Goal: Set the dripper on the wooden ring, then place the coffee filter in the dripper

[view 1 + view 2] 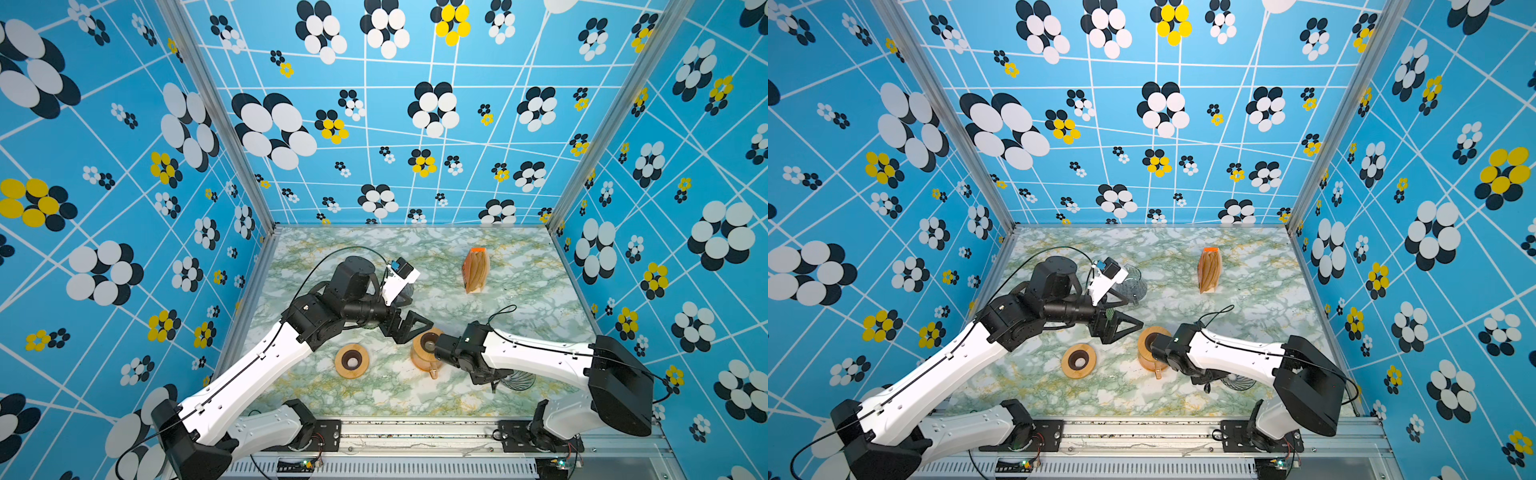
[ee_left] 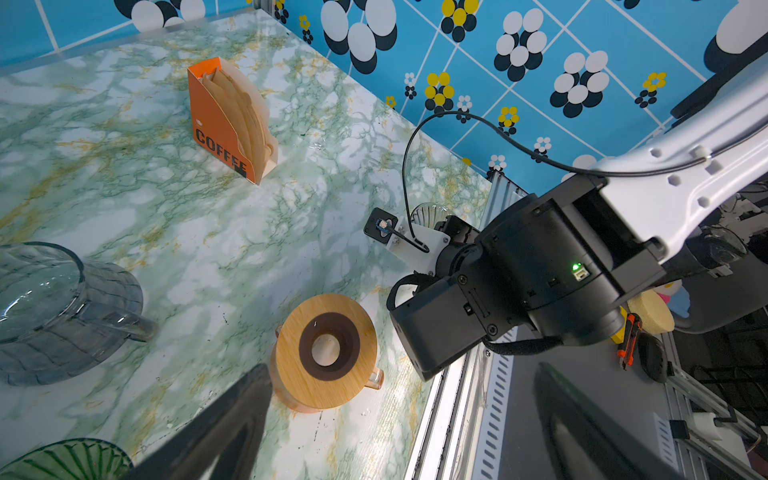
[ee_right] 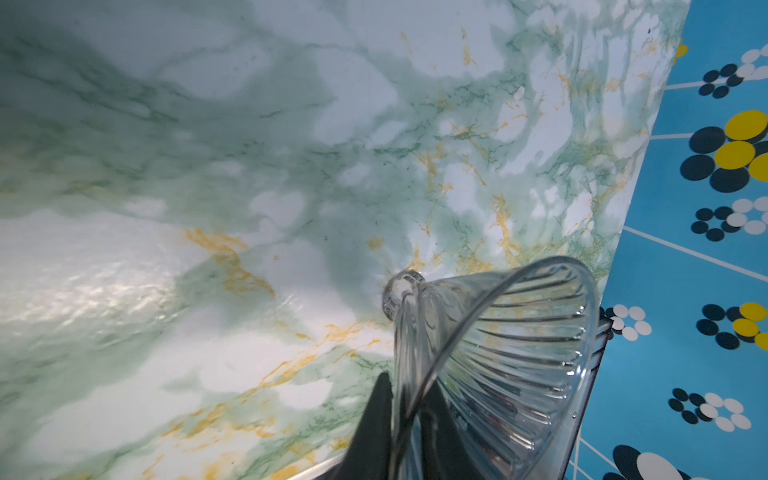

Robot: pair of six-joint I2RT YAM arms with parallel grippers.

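Observation:
The dripper (image 3: 519, 353) is a clear ribbed glass cone at the table's near right, tilted on its side (image 1: 519, 380) (image 1: 1237, 381). My right gripper (image 3: 405, 382) is shut on the dripper's rim, one black finger on each side of the glass wall. Brown coffee filters stand in an orange box (image 1: 475, 270) (image 1: 1209, 270) (image 2: 232, 120) at the back right, untouched. My left gripper (image 1: 409, 326) (image 1: 1117, 326) (image 2: 399, 415) hangs wide open and empty over the table's middle, just beside the amber carafe.
An amber carafe with a wooden ring lid (image 1: 424, 351) (image 2: 326, 351) stands between the two grippers. A loose wooden ring (image 1: 351, 360) lies to its left. A grey glass pitcher (image 1: 1133, 282) (image 2: 54, 311) sits behind the left wrist, a green ribbed glass piece (image 2: 70, 461) under it.

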